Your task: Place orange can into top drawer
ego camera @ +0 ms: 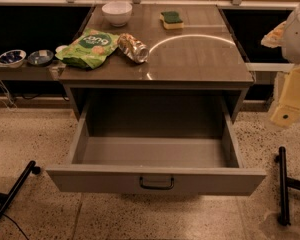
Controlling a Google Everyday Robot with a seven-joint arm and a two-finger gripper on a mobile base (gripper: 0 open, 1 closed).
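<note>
The orange can (133, 47) lies on its side on the table top (200, 59), left of centre, touching nothing but next to a green snack bag. The top drawer (155, 180) is pulled out wide below the table's front edge, and its inside shows nothing in it; its dark bar handle (156, 183) is at the centre of the front panel. My gripper (286, 115) hangs at the far right edge of the view, beside the table's right side and well away from the can, holding nothing.
A green snack bag (89, 46) lies left of the can. A white bowl (116, 13) and a yellow-green sponge (171, 19) sit at the back. Two small bowls (25, 57) rest on a left shelf. Black metal legs (283, 184) stand on the floor at right and left (12, 194).
</note>
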